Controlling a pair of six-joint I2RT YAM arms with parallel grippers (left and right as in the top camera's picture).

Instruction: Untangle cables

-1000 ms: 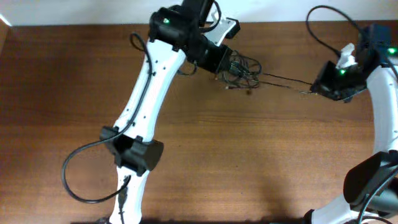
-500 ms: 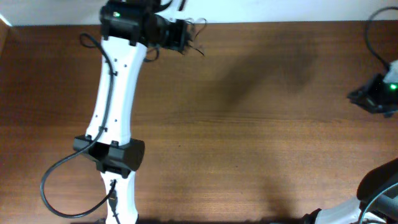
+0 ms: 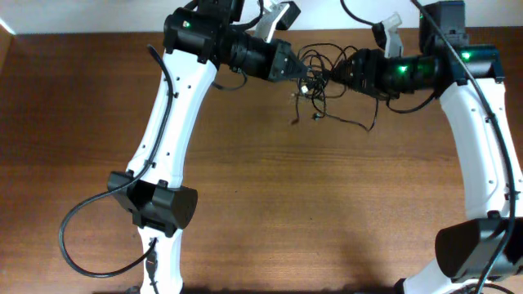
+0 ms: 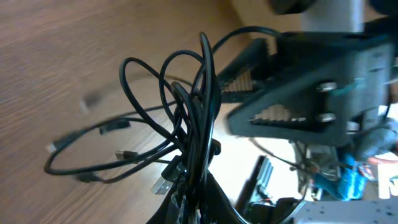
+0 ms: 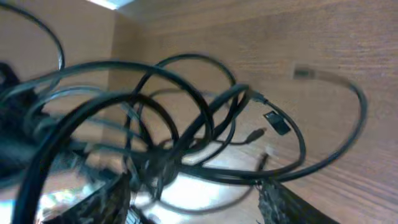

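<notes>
A tangle of thin black cables [image 3: 315,69] hangs above the wooden table [image 3: 327,212] at the top centre, with loose plug ends [image 3: 315,119] dangling below it. My left gripper [image 3: 296,72] comes in from the left and is shut on the bundle; in the left wrist view the cables [image 4: 193,106] rise in loops straight out of the closed jaws of the left gripper [image 4: 193,208]. My right gripper [image 3: 341,72] faces it from the right, open. In the right wrist view its fingers [image 5: 287,204] stand wide apart with cable loops [image 5: 186,130] passing between them, unclamped.
Both white arms meet near the table's far edge by the white wall [image 3: 98,15]. A thick black arm cable [image 3: 82,237] loops beside the left arm's base at the lower left. The right arm's base [image 3: 470,249] stands at the lower right.
A second ago a cable was stretched between the far-apart grippers. The right gripper has opened and swung left to the bundle, which the left gripper still holds, back at the top centre.
</notes>
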